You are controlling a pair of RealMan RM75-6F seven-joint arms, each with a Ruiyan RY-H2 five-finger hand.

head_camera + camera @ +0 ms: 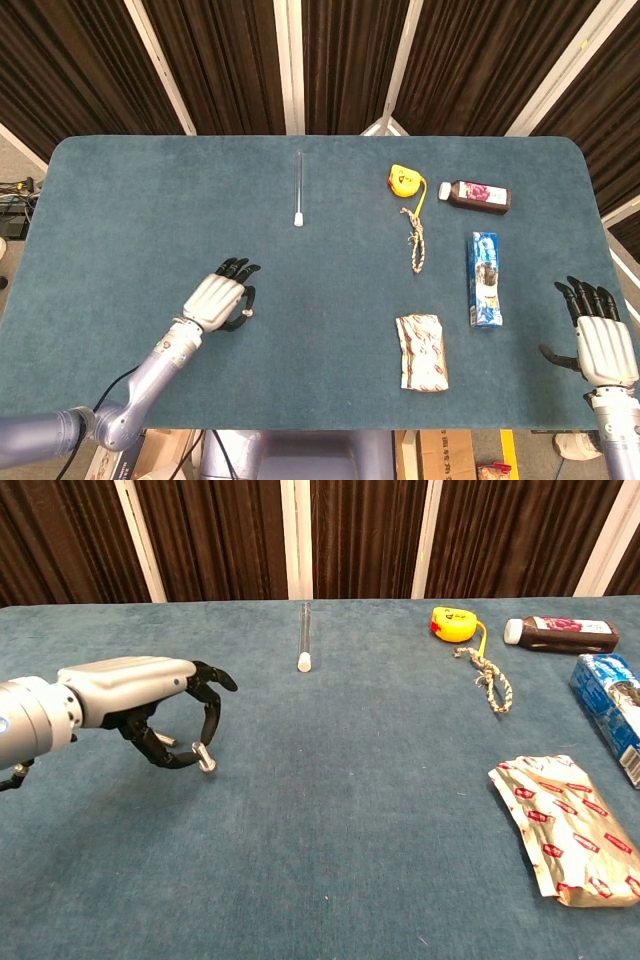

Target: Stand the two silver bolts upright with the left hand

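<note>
We're pinching one silver bolt in the left hand, thumb and a fingertip closed on it, other fingers spread above. The bolt is sitting at the lower tip of the pinch, just above the blue table at its front-left; we can't tell whether it's touching. Its long axis is hard to read: only a short silver stub is showing in the chest view, and the head view gives just a glint beside the hand. We judge setting it down head-first needs the axis vertical first. We're seeing a second bolt on the table behind the left thumb. The right hand is idling well apart at the right edge, fingers extended, holding nothing.
</note>
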